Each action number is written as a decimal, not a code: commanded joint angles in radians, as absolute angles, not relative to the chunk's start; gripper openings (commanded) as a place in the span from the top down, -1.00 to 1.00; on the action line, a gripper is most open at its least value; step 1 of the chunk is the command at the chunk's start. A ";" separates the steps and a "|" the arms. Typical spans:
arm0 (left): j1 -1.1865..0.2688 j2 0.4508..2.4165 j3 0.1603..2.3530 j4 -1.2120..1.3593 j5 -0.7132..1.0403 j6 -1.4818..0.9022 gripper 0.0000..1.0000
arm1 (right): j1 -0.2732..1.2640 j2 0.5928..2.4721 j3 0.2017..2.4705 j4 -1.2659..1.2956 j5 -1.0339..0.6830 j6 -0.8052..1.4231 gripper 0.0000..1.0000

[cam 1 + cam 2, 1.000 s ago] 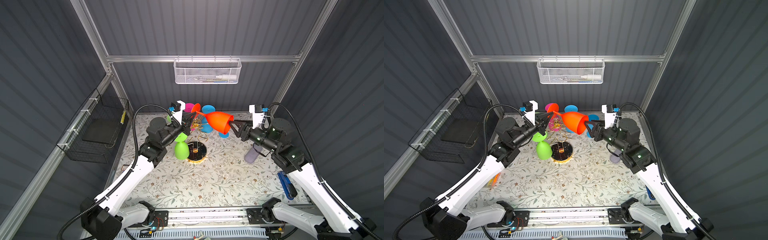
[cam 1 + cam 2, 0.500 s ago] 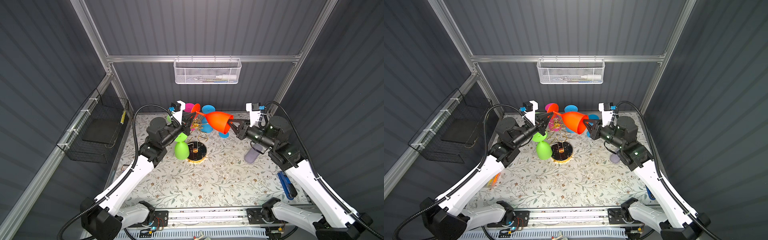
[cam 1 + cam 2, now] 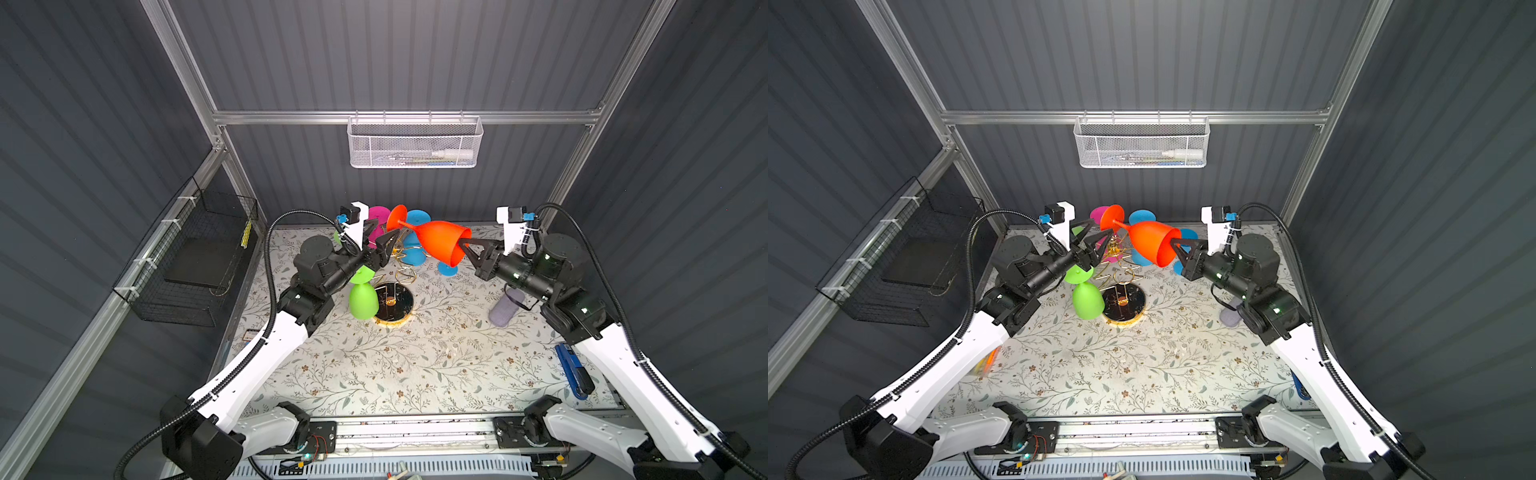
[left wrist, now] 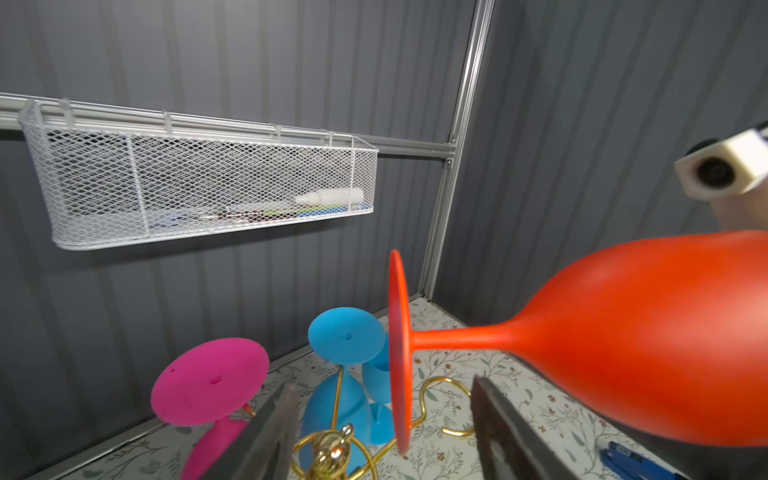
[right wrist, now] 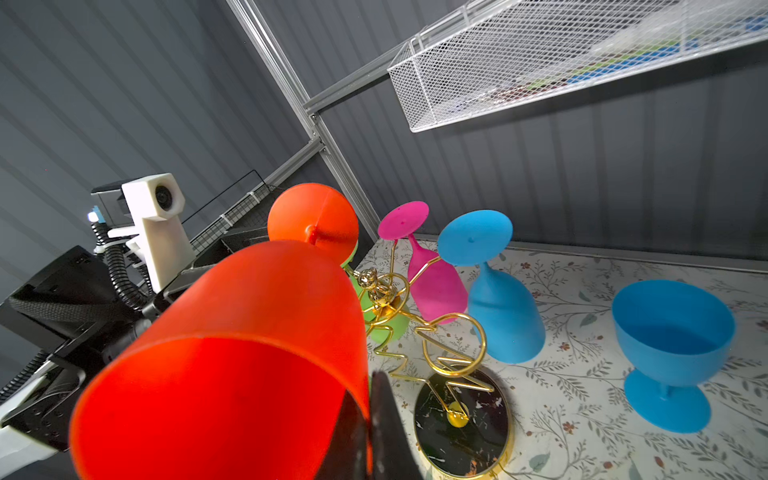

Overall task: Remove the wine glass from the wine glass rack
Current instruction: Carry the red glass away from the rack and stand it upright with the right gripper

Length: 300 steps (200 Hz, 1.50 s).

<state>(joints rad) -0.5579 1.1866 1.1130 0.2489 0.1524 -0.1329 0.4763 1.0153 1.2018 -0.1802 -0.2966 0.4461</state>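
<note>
Custody of the orange wine glass (image 3: 440,245) lies with the right gripper (image 3: 464,248), pinched shut on the bowl's rim with one finger inside. That grip holds the glass level in the air above the wine glass rack (image 3: 390,300), seemingly clear of its gold loops. The left gripper (image 3: 388,247) stands open, jaws either side of the foot, probably freeing the glass for the right arm.

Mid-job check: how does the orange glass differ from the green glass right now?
Pose: the orange glass lies roughly sideways in the air, while the green glass hangs bowl-down.
Support: the orange glass is pinched at its rim by the right tool, clear of the wine glass rack; the green glass hangs on that rack, ungripped.
Shared: both are opaque, stemmed and similar in shape.
</note>
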 commanded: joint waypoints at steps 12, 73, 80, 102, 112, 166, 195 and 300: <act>-0.561 1.126 1.097 0.227 0.010 -0.126 -0.75 | 0.439 0.933 1.276 -0.323 -0.155 0.346 1.00; -0.554 1.029 1.036 0.230 -0.182 -0.082 -0.99 | 0.321 0.927 1.454 -0.758 0.135 0.185 1.00; -0.552 1.025 1.037 0.223 -0.196 -0.078 -0.99 | 0.306 0.941 1.474 -0.800 0.160 0.166 1.00; -0.549 1.012 1.031 0.212 -0.240 -0.075 -0.99 | 0.268 0.996 1.519 -0.894 0.223 0.121 1.00; -0.548 1.003 1.024 0.212 -0.255 -0.074 -0.99 | 0.260 1.024 1.528 -0.915 0.250 0.108 1.00; -0.545 0.938 0.999 0.174 -0.330 -0.099 -1.00 | 0.201 1.281 1.590 -0.950 0.288 0.048 1.00; -0.545 0.904 1.015 0.112 -0.290 -0.117 -0.99 | 0.159 1.445 1.672 -0.961 0.233 0.034 1.00; -0.543 0.812 0.988 0.047 -0.326 -0.100 -0.99 | 0.117 1.963 2.078 -1.113 0.193 -0.018 0.99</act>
